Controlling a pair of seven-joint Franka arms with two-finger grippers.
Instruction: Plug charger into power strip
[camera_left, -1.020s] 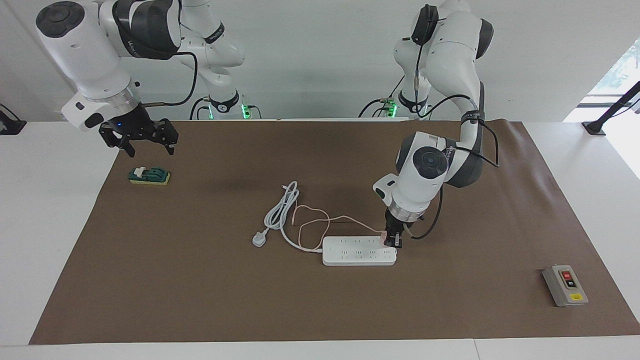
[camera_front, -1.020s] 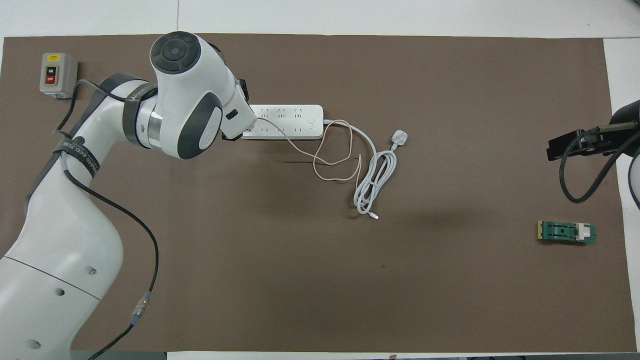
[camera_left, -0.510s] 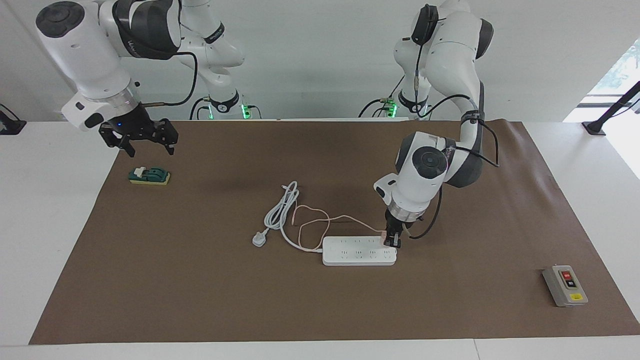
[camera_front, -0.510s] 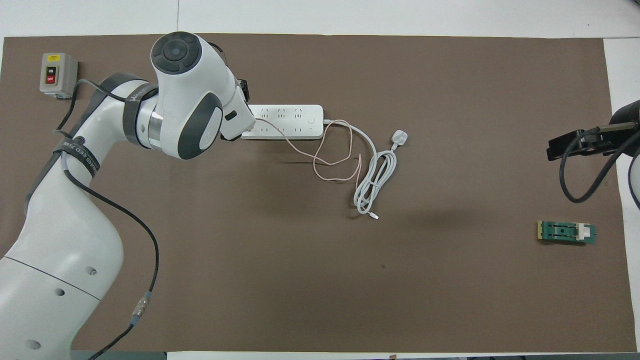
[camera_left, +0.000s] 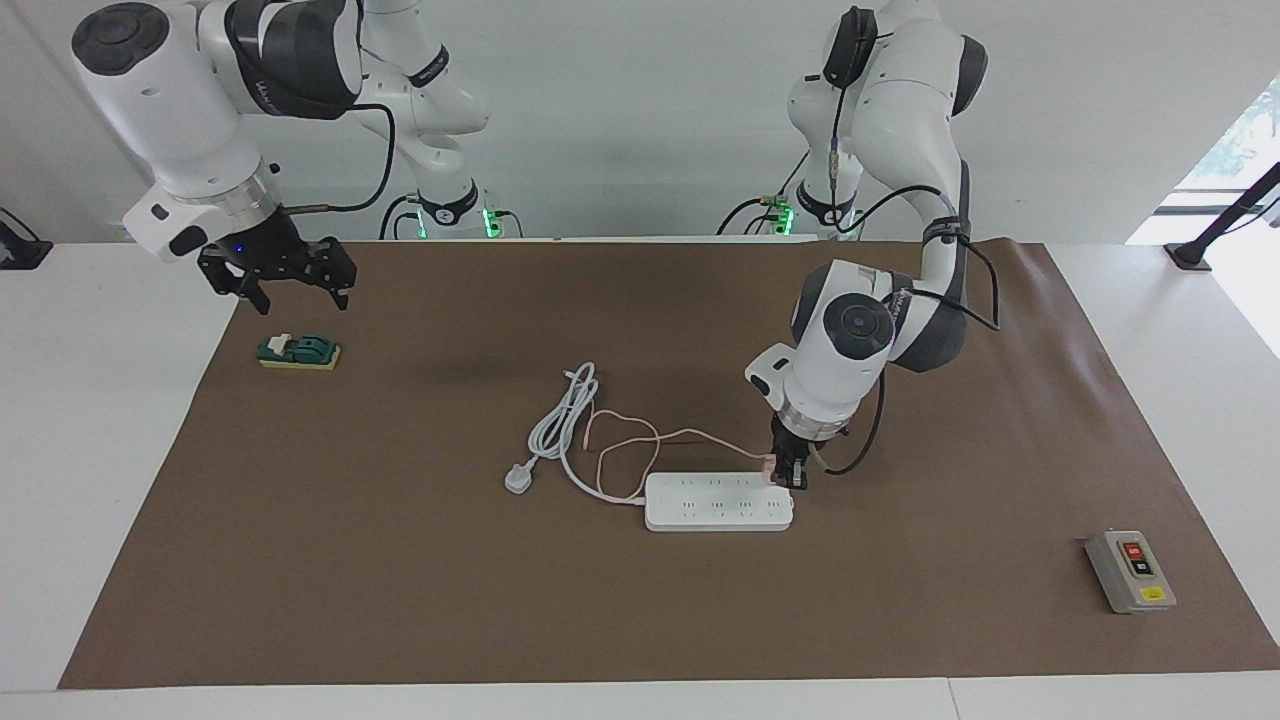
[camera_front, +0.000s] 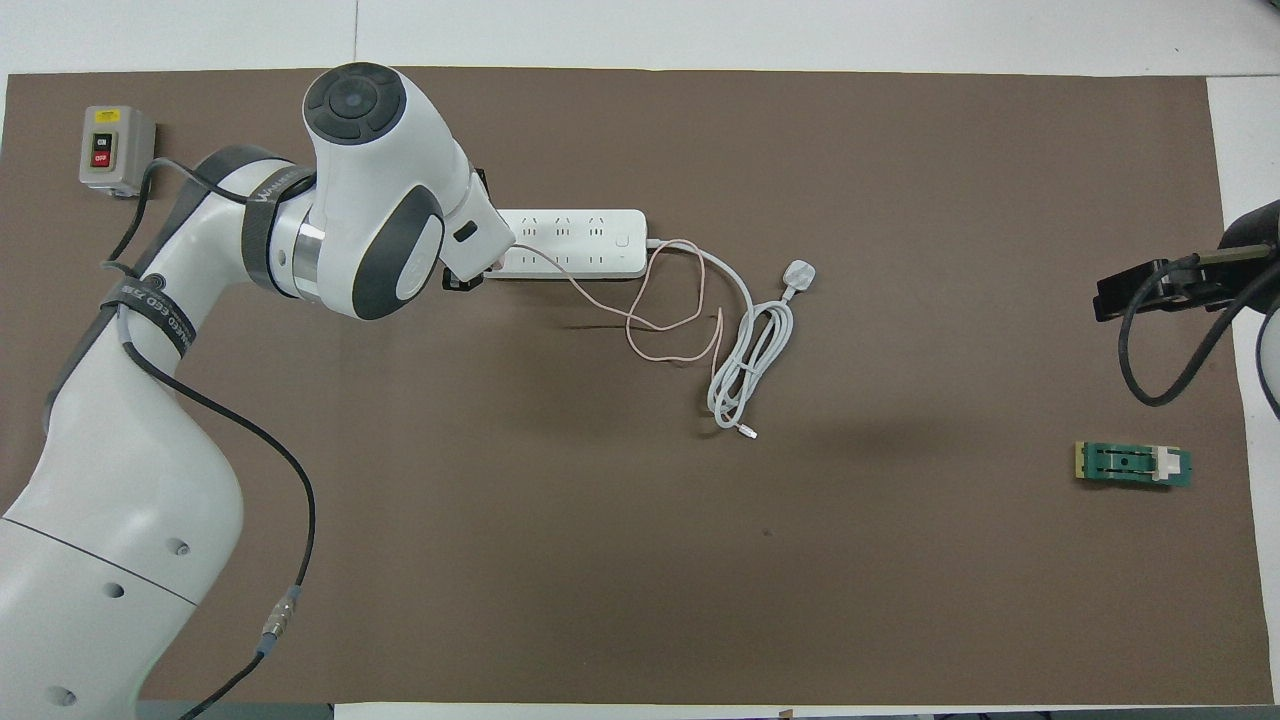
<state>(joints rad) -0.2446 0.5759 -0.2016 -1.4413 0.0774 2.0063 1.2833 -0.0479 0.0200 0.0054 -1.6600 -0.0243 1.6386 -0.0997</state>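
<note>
The white power strip (camera_left: 718, 502) lies flat near the middle of the brown mat, and also shows in the overhead view (camera_front: 570, 243). My left gripper (camera_left: 790, 474) is shut on the small pale-pink charger (camera_left: 768, 464). It holds the charger at the strip's end toward the left arm, on the edge nearer the robots. The charger's thin pink cable (camera_left: 620, 440) loops over the mat beside the strip. In the overhead view the left wrist (camera_front: 400, 200) hides the charger and the fingers. My right gripper (camera_left: 275, 280) is open and waits above the mat's corner.
A grey box with red and black buttons (camera_left: 1130, 570) sits at the left arm's end. A green block (camera_left: 298, 351) lies under the right gripper. The strip's thick white cord and rounded plug (camera_left: 518, 480) lie toward the right arm's end of the strip.
My left gripper has shifted slightly toward the robots with the charger still in it. The right arm has not moved.
</note>
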